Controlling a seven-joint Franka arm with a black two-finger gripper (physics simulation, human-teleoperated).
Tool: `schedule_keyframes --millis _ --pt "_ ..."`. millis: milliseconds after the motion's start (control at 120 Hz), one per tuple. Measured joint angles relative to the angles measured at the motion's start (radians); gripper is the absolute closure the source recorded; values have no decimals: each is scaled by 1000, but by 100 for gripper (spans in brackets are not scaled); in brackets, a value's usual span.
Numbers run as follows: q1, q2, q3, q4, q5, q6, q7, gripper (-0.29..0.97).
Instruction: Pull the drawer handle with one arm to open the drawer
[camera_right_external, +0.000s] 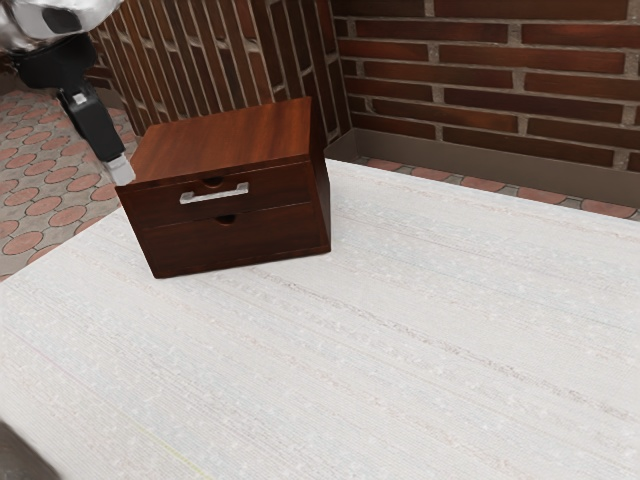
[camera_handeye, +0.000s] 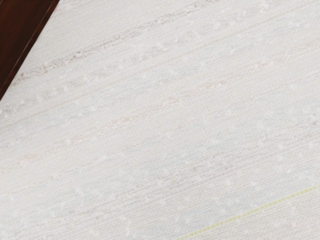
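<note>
Gripper hovering at 9 o'clock of cabinet; apart or together, cannot tell. Drawer handle sitting at gripper's 3 o'clock, untouched. Top drawer lying flush, shut; reach, grasp, pull all remaining.

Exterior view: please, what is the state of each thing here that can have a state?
Wooden cabinet: upright on the white table.
Upper drawer: shut.
Lower drawer: shut.
Silver handle: on the upper drawer, not gripped.
Hand: by the cabinet's top corner at the exterior view's left, apart from the silver handle.
</note>
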Motion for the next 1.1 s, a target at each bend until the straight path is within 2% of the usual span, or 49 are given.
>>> schedule_keyframes --millis 108,258,467,533,583,692,867,1100 --pt "0 49 -10 -51 3 116 128 0" --pt "28 58 -83 -92 -41 155 272 0" --pt "-77 129 -77 -103 -60 187 420 0" --pt "-140 144 -28 -113 -62 197 456 0" --pt "-153 147 -5 -152 -62 223 482 0" --pt "-83 152 10 -174 -58 349 538 0" --pt "116 218 14 -166 -69 543 554 0" --pt "145 278 10 -149 -41 641 524 0"
